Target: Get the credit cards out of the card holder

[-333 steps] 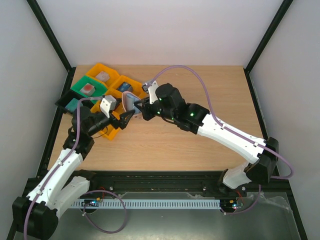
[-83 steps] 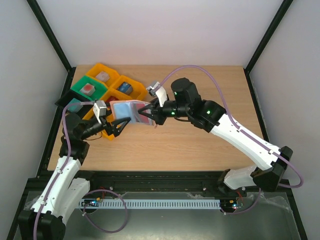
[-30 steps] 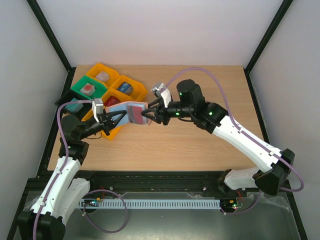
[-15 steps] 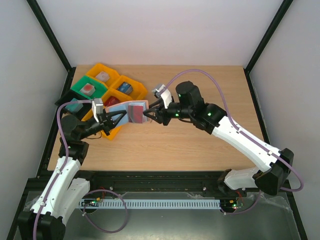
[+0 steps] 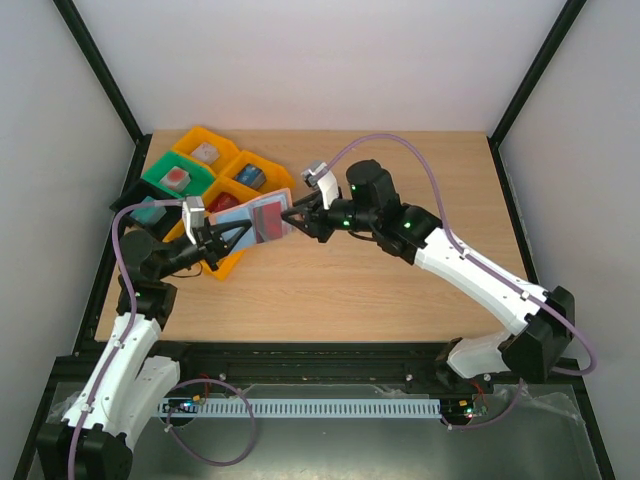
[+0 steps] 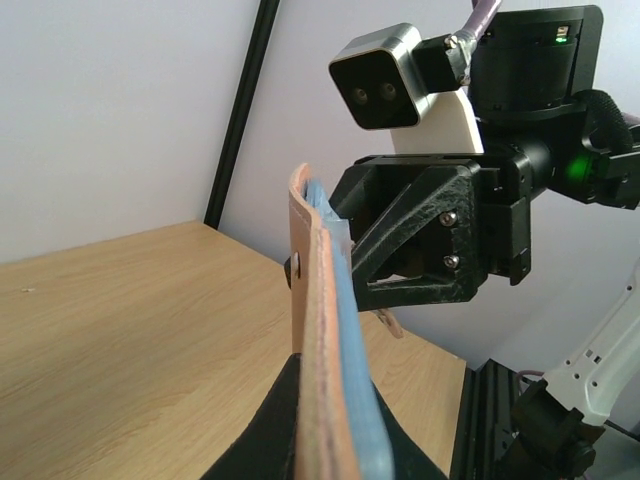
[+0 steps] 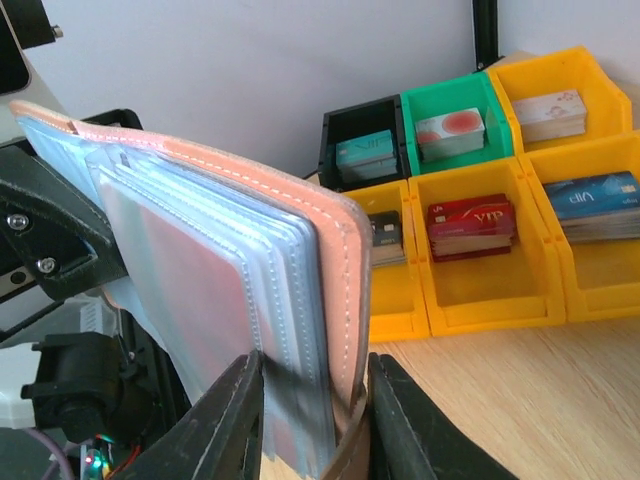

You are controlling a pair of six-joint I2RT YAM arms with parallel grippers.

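Observation:
The tan leather card holder point(image 5: 250, 218) hangs above the table between both grippers, its clear sleeves fanned open. My left gripper point(image 5: 222, 238) is shut on its left end; in the left wrist view the card holder point(image 6: 310, 300) stands edge-on out of that gripper point(image 6: 330, 405). My right gripper point(image 5: 292, 218) has come in from the right. In the right wrist view its jaws point(image 7: 315, 405) stand part open on both sides of the card holder point(image 7: 325, 260), sleeves and cover between them. A pinkish credit card point(image 7: 195, 300) shows through the front sleeve, and as a red patch point(image 5: 266, 224) from above.
Yellow bins point(image 5: 232, 172), a green bin point(image 5: 160, 172) and a black bin point(image 5: 128, 205) with stacked cards stand at the table's far left, right behind the grippers. The right wrist view shows the same yellow bins point(image 7: 480, 300), with red cards point(image 7: 470, 225).
The right gripper's jaws have opened a little around the card holder. The left gripper has shifted slightly up.

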